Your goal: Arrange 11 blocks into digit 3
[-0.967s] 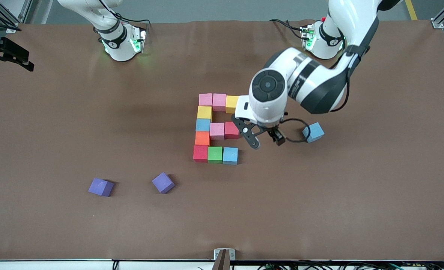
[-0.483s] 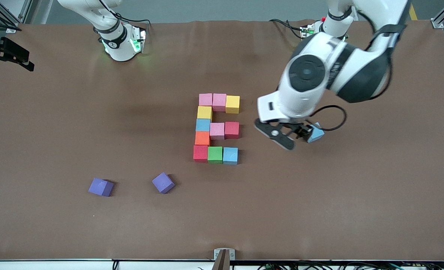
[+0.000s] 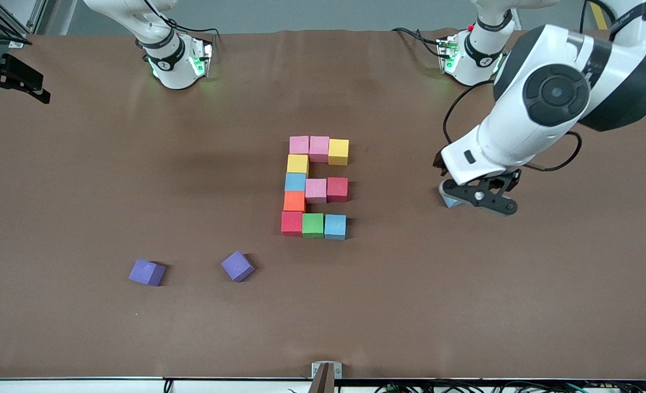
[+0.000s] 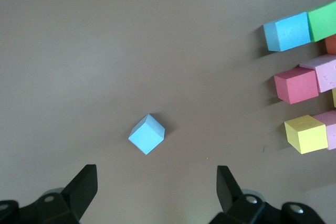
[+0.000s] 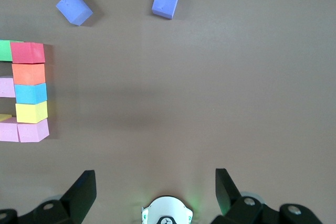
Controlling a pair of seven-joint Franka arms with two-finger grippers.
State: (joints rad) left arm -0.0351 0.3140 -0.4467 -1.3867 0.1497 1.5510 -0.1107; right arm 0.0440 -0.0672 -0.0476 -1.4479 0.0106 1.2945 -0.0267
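Observation:
The digit 3 [image 3: 315, 190] stands at the table's middle as a figure of touching blocks, mirrored like an E. Its bar farthest from the front camera is pink [image 3: 299, 144], pink and yellow [image 3: 338, 152]. Its nearest bar is red [image 3: 291, 223], green [image 3: 313, 225] and light blue [image 3: 335, 226]. My left gripper [image 3: 478, 199] hangs open and holds nothing. It is over a loose light blue cube [image 3: 449, 201] toward the left arm's end, and hides most of it. In the left wrist view the left gripper [image 4: 156, 176] is over that cube [image 4: 147, 134]. My right gripper [image 5: 155, 178] is open and holds nothing.
Two purple cubes [image 3: 147, 272] [image 3: 237, 266] lie apart, nearer the front camera than the figure and toward the right arm's end. The right arm's base [image 3: 172, 60] shows under its gripper in the right wrist view; that arm waits.
The left arm has swung away from the figure toward its own end of the table and now covers most of the loose light blue cube. No block has moved.

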